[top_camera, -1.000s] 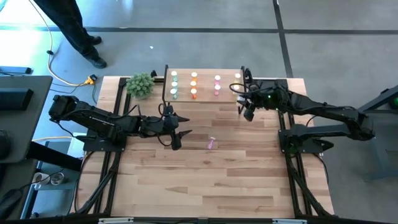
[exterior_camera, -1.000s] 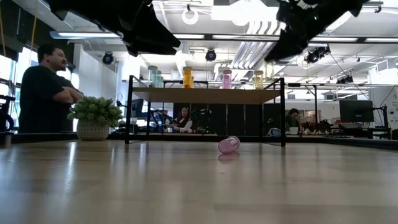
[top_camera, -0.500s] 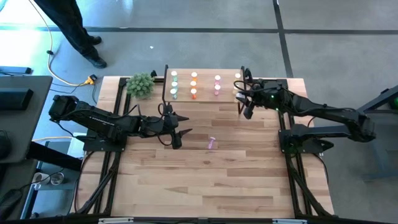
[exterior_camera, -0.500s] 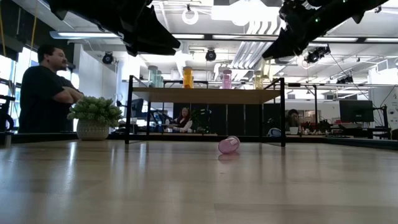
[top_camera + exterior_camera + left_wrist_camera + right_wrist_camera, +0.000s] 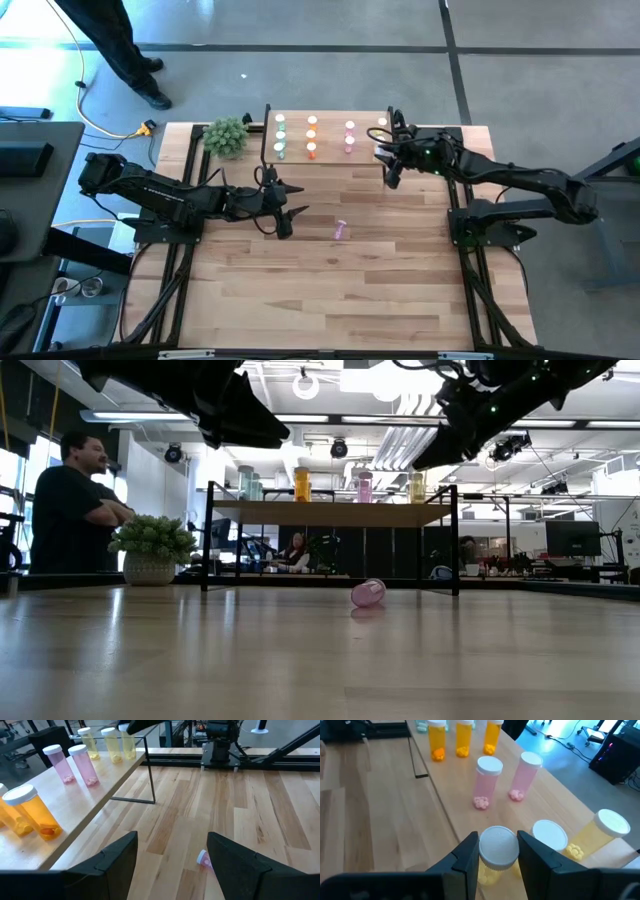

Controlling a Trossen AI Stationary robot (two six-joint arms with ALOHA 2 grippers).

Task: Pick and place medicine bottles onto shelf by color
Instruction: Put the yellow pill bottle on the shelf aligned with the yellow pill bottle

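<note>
The shelf (image 5: 330,118) stands at the table's far edge. Green (image 5: 280,128), orange (image 5: 312,128), pink (image 5: 349,130) and yellow (image 5: 382,124) medicine bottles stand upright on it. My right gripper (image 5: 387,168) is over the shelf's right end, shut on a yellow bottle (image 5: 498,851). Two more yellow bottles (image 5: 551,836) stand just beyond it. One pink bottle (image 5: 341,230) lies on its side on the tabletop. My left gripper (image 5: 288,212) is open and empty above the table, left of that pink bottle (image 5: 203,859). My right gripper pinches the yellow bottle's top end, at its white cap (image 5: 498,840), between its two fingers (image 5: 470,856). The fingers come from above, slanting down from the table's right. The bottle is upright, cap up. The gripper hides whether its bottom rests on the shelf (image 5: 465,785).
A potted green plant (image 5: 226,136) stands at the table's far left, beside the shelf. The shelf's thin black legs (image 5: 151,780) stand on the tabletop. A person (image 5: 75,510) stands beyond the table's left side. Bare wood lies toward the near edge.
My right gripper has barely moved; it was already at the shelf's right end, holding the yellow bottle. The pink bottle on the table has not moved.
</note>
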